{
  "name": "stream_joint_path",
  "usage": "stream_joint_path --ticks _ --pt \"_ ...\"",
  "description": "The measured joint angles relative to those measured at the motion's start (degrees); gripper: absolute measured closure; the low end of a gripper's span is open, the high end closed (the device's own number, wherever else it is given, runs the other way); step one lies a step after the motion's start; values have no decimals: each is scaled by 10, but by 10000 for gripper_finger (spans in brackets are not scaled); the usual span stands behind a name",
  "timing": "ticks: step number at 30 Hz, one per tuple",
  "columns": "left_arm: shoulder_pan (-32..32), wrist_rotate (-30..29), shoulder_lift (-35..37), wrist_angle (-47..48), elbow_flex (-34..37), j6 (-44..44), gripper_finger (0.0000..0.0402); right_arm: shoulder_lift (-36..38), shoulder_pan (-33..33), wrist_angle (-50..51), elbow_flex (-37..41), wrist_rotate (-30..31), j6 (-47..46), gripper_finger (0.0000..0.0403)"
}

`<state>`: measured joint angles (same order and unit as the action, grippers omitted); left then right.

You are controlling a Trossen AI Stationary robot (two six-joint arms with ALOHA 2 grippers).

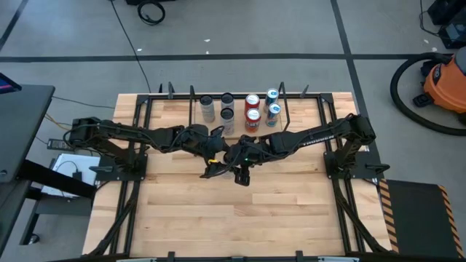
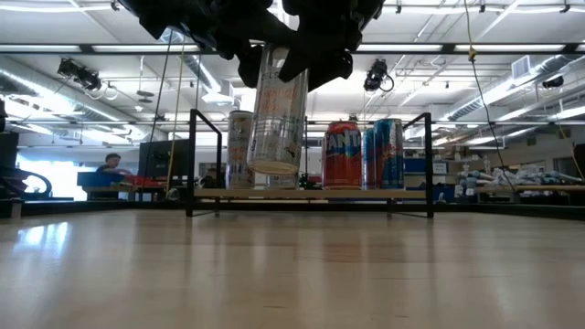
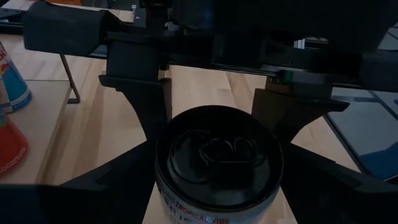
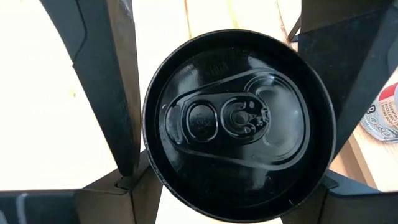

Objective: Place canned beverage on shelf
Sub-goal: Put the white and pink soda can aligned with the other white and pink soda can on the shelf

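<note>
A tall slim can (image 2: 277, 119) with a pale body and a black top hangs in the air above the middle of the table, a little tilted. Its top shows in the left wrist view (image 3: 217, 155) and in the right wrist view (image 4: 239, 121). My left gripper (image 1: 216, 169) and my right gripper (image 1: 242, 173) meet over it, and only the right one is shut on its upper end. The shelf (image 1: 306, 120), black rods around a light wood board, stands at the table's far edge and carries several cans (image 1: 252, 109). In the low view the shelf (image 2: 311, 194) stands behind the hanging can. My left gripper is open around the can's upper end, just under the black rim (image 3: 160, 171), with its two fingers on opposite sides. It comes from above, slanting from the table's left. The can hangs below it, clear of the table. My right gripper pinches the same upper end, just under the rim (image 4: 149, 165), with one finger on each side. It comes from above, slanting from the table's right. The can hangs nearly upright, its bottom (image 2: 272, 169) well above the table.
On the shelf stand three grey cans (image 1: 208, 108), two red cans (image 1: 251, 118) and two blue cans (image 1: 272, 109). The bare wooden table top (image 1: 240, 218) lies in front of the arms. Black arm mounts (image 1: 116, 171) stand at the left and right edges.
</note>
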<state>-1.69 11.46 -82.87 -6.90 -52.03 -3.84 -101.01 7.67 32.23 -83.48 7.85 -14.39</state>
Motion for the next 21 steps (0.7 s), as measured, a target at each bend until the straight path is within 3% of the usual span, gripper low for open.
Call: stream_joint_path --ticks 9,21 --pt "0 8 0 -1 0 -18 87 0 0 0 0 -1 0 156" --pt "2 43 1 14 -2 -31 118 0 0 -8 0 -20 -3 156"
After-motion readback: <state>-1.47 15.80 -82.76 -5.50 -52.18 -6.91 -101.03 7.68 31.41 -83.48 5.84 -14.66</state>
